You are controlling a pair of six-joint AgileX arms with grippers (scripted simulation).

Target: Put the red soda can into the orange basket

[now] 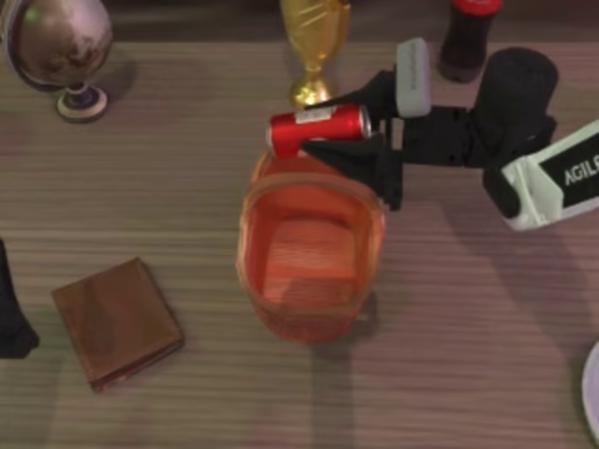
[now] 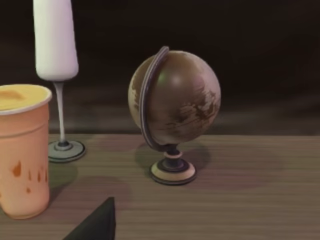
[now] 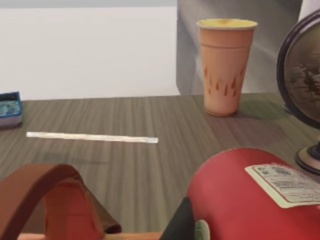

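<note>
The red soda can point(image 1: 318, 129) lies on its side in the air over the far rim of the orange basket point(image 1: 245, 253), with my right gripper point(image 1: 363, 128) shut on its silver-topped end. In the right wrist view the can point(image 3: 240, 200) fills the near corner beside one dark finger point(image 3: 182, 222), and a basket handle point(image 3: 45, 190) arches to the left. The basket stands mid-table, empty, its plain orange bottom showing. My left gripper point(image 1: 11, 323) is parked at the table's left edge, open, with one finger point(image 2: 100, 225) showing in its wrist view.
A globe point(image 1: 61, 47) stands at the back left, a gold trophy point(image 1: 315, 42) and a dark cola bottle point(image 1: 468, 33) at the back behind the can. A brown book point(image 1: 117, 323) lies front left. A white plate edge point(image 1: 591, 393) shows front right.
</note>
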